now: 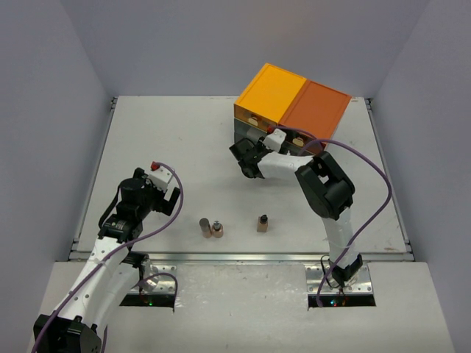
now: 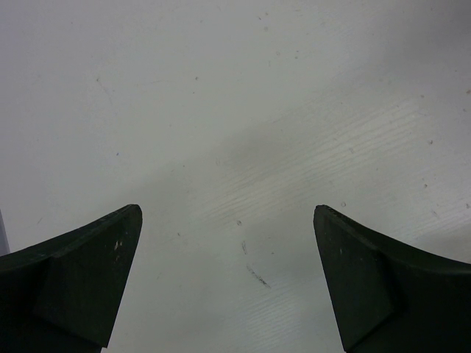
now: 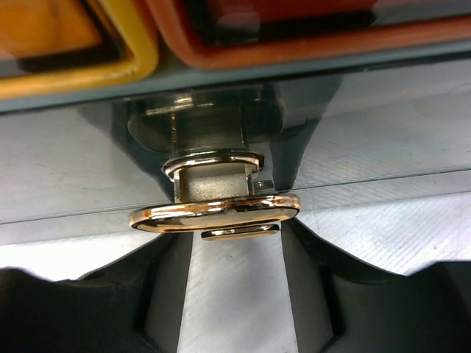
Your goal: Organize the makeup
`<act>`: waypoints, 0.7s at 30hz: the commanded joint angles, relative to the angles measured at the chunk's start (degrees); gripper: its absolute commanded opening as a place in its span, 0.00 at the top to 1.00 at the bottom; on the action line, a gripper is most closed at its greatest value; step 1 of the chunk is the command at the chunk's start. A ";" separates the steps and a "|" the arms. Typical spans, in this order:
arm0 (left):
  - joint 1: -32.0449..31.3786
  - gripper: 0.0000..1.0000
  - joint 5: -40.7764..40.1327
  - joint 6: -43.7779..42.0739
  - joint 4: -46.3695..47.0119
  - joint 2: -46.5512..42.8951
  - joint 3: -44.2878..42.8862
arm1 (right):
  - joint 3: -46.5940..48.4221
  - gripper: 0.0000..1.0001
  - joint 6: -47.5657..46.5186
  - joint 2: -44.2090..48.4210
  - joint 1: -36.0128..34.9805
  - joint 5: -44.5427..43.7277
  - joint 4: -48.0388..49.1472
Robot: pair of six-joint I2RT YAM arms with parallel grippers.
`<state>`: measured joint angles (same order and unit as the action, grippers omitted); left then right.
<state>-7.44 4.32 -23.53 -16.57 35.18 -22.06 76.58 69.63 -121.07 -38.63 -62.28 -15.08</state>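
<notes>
1. Your left gripper point(image 2: 228, 220): jaws wide, empty, over the table point(image 2: 243, 110).
2. Three tiny brown bottles point(image 1: 218, 230): upright, to its right, nearer than your right gripper point(image 3: 237, 246); still to be stowed.
3. Right gripper: fingers flank the gold handle point(image 3: 215, 213) of the drawer chest point(image 1: 291, 99); grip cannot be told.
4. Other makeup: none visible, presumably already stowed.

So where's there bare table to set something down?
The far-left table, between the drawer chest and the left gripper, is bare; so is the near-right corner beyond the right arm. Crowded: the three small bottles near the front edge, and the right gripper at the chest.
</notes>
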 commanded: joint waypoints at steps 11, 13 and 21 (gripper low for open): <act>0.50 0.00 0.62 -0.11 1.53 -0.46 -1.49 | -4.34 0.99 0.42 3.38 1.36 2.61 2.48; 0.50 0.00 0.69 -0.11 1.53 -0.46 -1.57 | -5.65 1.00 0.06 4.35 0.93 2.69 4.44; 0.52 0.00 0.62 -0.11 1.54 -0.66 -1.74 | -2.61 1.00 5.31 4.61 -5.20 -1.68 -4.79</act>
<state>-7.44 4.32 -23.53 -16.58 35.18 -22.06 72.09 70.04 -118.21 -40.45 -61.03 -12.50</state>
